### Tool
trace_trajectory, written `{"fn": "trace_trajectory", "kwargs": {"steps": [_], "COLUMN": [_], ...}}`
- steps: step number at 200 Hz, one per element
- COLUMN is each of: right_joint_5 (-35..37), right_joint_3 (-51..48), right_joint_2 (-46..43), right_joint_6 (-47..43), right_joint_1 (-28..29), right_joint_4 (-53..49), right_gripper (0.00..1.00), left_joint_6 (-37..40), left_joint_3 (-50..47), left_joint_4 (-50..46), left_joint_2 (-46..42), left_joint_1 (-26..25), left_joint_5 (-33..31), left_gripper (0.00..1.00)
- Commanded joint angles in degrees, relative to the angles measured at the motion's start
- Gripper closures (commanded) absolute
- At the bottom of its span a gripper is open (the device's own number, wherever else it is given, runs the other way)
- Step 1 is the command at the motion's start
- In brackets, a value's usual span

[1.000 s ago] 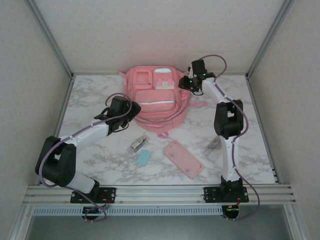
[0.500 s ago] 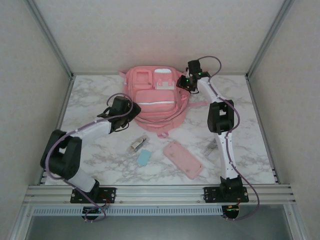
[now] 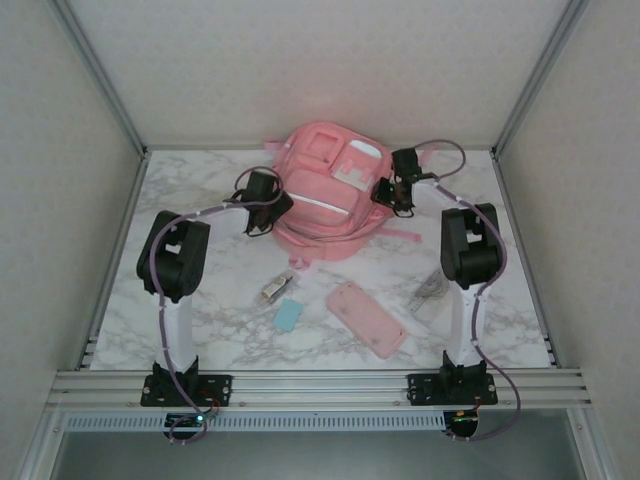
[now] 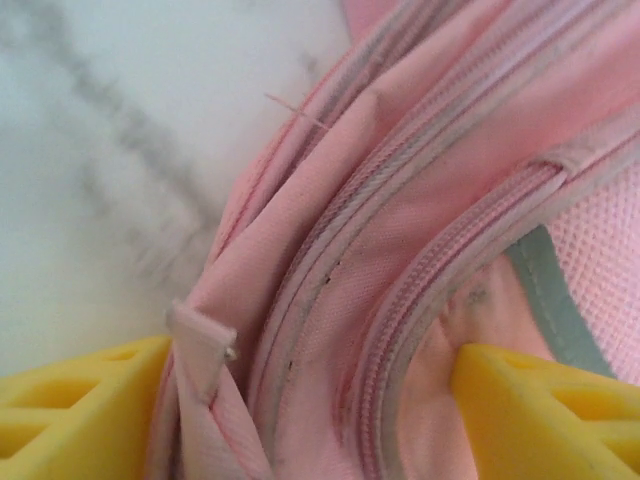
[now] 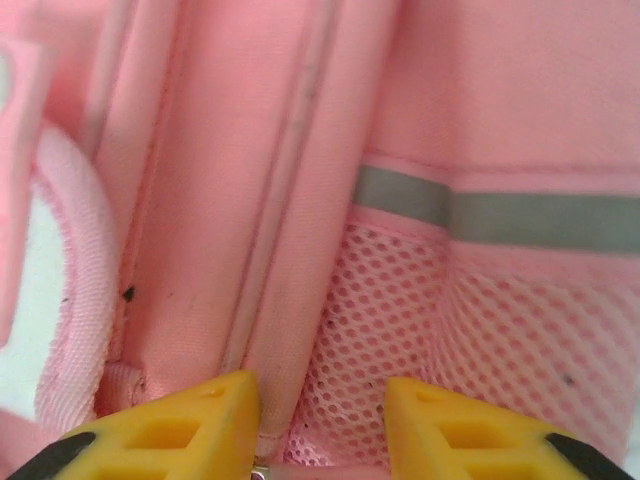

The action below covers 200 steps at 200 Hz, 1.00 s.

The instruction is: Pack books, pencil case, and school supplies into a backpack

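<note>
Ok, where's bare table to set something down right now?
Bare marble at the far-right corner beyond the right arm, and along the left edge outside the left arm. Crowded in the middle: backpack, silvery item, blue block, pencil case, clear strip.

Two slim arms, left arm (image 3: 175, 332) and right arm (image 3: 462, 330), in white shells with bulky black joint housings. Purple-grey cables (image 3: 151, 265) looping beside each one. Black base plates (image 3: 185, 389) at the feet. Yellow plastic fingers (image 4: 70, 410), hollowed by triangular openings.

End effectors (image 4: 315, 400) (image 5: 320, 405) seemingly part-closed, left wider.
</note>
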Motion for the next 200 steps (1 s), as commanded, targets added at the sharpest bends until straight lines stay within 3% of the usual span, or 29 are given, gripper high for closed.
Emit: {"fn": "trace_trajectory", "kwargs": {"steps": [1,49,68,104,152,182,200], "right_joint_5": [-6.9,-13.7,-10.4,2.5,8.4,6.7,1.5], "right_joint_3": [-10.2,-16.5,-17.1,-16.5,-13.8,-11.0,-11.0], "right_joint_2": [-3.9,-15.4,-19.5,-23.7,-19.8,-14.3,-11.9], "right_joint_6": [5.2,6.7,5.4,-1.1,-8.8,-10.0,-7.4], "right_joint_1": [2.4,8.5,8.7,6.4,-1.8,-4.3,-5.9], "right_joint_4": [0.0,1.9,-1.9,-9.7,-9.4,-8.0,-5.7], "right_gripper": [0.61,0.61,0.59,0.55,0.52,0.45,0.44], "left_joint_6": [2.9,8.5,11.4,17.7,21.8,20.8,18.1], "left_joint_3": [8.3,24.4,29.5,31.8,19.6,9.6,4.5], "left_joint_4": [0.4,-8.3,-12.6,-20.1,-22.7,-21.4,-19.9], "left_joint_2": [5.0,12.2,13.5,9.6,-4.1,-12.7,-16.4], "left_joint_1": [0.4,2.9,4.2,5.5,1.6,-4.3,-7.7], "left_joint_5": [1.1,2.6,2.6,1.6,1.7,1.3,2.6], "left_gripper": [0.28,0.27,0.27,0.25,0.2,0.18,0.18]}}
